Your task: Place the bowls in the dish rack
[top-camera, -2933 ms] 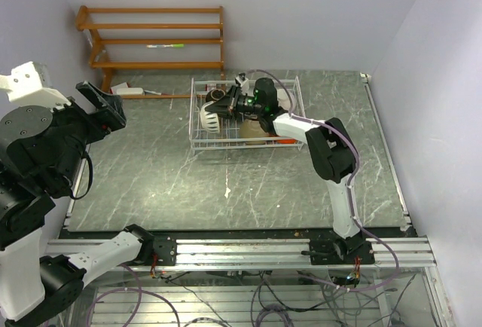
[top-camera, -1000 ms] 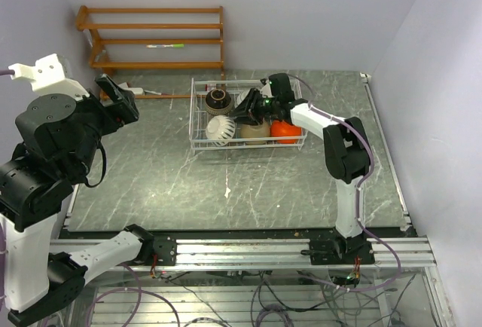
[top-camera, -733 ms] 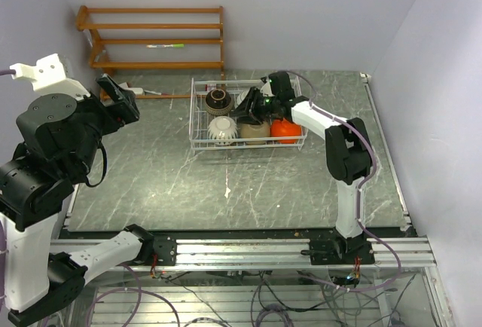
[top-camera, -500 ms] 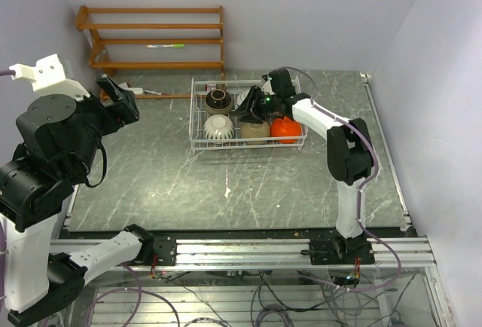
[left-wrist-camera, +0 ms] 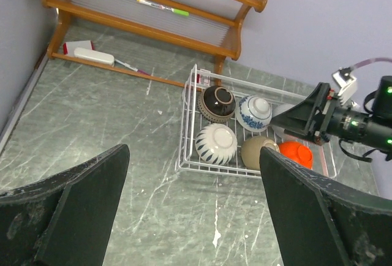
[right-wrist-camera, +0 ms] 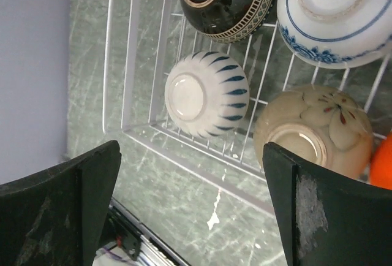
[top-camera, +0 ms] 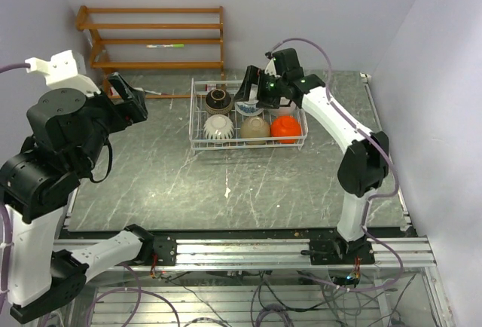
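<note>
Only the right wrist view shows the flower on the glossy cream bowl [right-wrist-camera: 318, 128] in the wire dish rack [right-wrist-camera: 130, 64] – right tool [right-wrist-camera: 191, 174] above, wide open, empty.

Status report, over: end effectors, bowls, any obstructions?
Left end effector open, empty. Right end effector open above dish rack. Six bowls visible inside, upside down. No obstruction seen.

A: What sort of place is this?
B: A robotics lab cell: robot arms [top-camera: 331, 120] bolted to an aluminium rail [top-camera: 248, 251], loose cables [top-camera: 267, 293] hanging below.
A: Not a kitchen?
B: No. Plain pale walls [top-camera: 301, 10] box in a dark marbled tabletop [top-camera: 188, 184], with a wooden shelf [top-camera: 151, 25] and a dish rack [top-camera: 193, 120] set on it.
</note>
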`<state>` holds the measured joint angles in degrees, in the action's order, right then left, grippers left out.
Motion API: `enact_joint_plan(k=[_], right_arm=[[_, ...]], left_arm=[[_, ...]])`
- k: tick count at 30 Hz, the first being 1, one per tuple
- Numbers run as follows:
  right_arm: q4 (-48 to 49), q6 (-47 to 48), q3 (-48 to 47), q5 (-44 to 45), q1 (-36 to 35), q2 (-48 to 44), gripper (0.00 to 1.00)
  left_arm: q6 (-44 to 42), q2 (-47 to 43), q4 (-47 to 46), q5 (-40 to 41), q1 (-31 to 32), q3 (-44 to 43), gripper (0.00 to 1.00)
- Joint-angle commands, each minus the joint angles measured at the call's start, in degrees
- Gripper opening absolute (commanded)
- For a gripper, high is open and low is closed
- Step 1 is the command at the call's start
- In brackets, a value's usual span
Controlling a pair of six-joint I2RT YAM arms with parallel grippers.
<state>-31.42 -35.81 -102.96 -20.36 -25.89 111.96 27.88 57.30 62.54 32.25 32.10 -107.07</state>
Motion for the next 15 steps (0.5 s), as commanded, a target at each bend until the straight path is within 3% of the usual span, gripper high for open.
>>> enact_joint_plan(k=[1,10,15], right_arm=[[-10.2,7.8,-0.5,9.5,-1.4,-6.2,1.00],[-20.5,18.2,5.6,23.4,-1.9,-19.3,1.00],[-19.9,19.9,13.1,26.7,-2.0,-27.9,1.00]], left_arm=[[-0.7,1.1,-1.0,-4.2,0.3,0.7,0.99],[-1.6,5.7,-2.3,-13.8,0.3,5.6,0.99],[-1.4,5.7,-5.2,-14.6,0.3,10.0,0.99]])
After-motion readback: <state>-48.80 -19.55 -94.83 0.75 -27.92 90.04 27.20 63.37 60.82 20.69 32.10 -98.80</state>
